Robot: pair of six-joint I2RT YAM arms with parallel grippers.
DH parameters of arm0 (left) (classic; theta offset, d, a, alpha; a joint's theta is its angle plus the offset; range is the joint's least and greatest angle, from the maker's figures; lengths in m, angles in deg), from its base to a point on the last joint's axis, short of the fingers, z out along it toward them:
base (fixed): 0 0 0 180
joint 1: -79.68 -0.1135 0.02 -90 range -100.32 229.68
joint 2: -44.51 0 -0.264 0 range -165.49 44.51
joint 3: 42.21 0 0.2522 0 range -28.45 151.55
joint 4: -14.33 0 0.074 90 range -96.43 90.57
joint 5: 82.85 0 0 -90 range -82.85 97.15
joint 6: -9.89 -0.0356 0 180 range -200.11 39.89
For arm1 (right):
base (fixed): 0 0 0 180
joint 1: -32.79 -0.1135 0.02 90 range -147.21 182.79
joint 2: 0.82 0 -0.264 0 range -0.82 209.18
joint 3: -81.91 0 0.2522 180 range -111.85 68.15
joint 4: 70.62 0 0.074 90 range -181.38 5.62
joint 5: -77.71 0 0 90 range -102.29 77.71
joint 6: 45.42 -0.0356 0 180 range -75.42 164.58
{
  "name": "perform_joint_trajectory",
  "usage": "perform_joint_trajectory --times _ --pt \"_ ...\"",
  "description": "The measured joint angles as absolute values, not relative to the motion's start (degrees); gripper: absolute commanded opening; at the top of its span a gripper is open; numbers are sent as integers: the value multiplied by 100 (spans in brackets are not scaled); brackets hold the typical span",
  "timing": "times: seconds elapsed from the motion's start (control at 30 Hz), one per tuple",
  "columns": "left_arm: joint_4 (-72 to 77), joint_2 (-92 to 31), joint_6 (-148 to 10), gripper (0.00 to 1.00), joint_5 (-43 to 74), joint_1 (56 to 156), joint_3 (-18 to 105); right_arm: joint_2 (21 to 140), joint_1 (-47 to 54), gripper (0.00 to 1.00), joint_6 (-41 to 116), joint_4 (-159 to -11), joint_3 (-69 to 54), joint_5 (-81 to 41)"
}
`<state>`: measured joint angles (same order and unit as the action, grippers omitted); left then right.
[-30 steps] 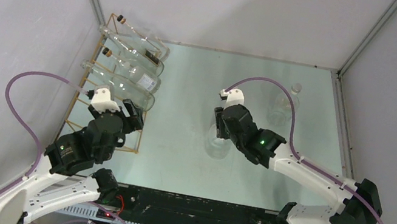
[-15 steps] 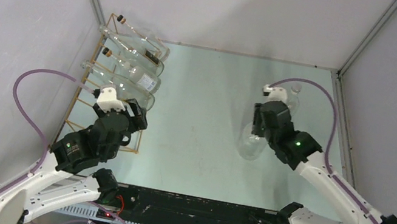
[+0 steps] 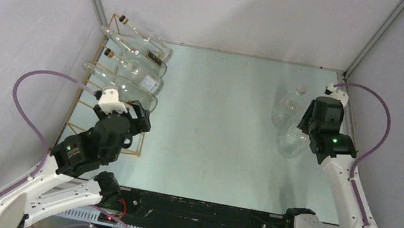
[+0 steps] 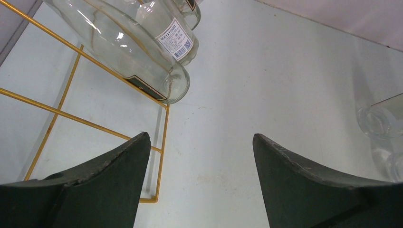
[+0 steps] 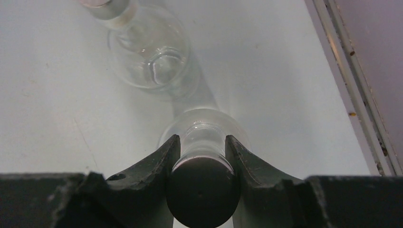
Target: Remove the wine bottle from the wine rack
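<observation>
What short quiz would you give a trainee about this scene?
1. True or false: the left gripper is shut.
2. How many bottles lie on the wine rack?
3. The right gripper grips its bottle by: A the neck, B the base, C the label.
Key: 1 false; 2 four; 3 A.

Glossy glass wine bottle (image 5: 203, 127), metal wine rack (image 4: 57, 112)

Fingers (image 5: 161, 161) tight around neck of dark-capped wine bottle (image 5: 204, 130), another bottle (image 5: 149, 61) just beyond.
</observation>
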<state>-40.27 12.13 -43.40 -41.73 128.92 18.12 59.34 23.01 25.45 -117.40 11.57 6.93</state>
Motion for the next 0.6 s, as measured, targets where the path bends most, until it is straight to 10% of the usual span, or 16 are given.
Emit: perform_joint_trajectory --times 0.6 --pt "-4071 1327 -4382 87 -4169 12839 1810 6658 2710 3 2569 -11080 1164 732"
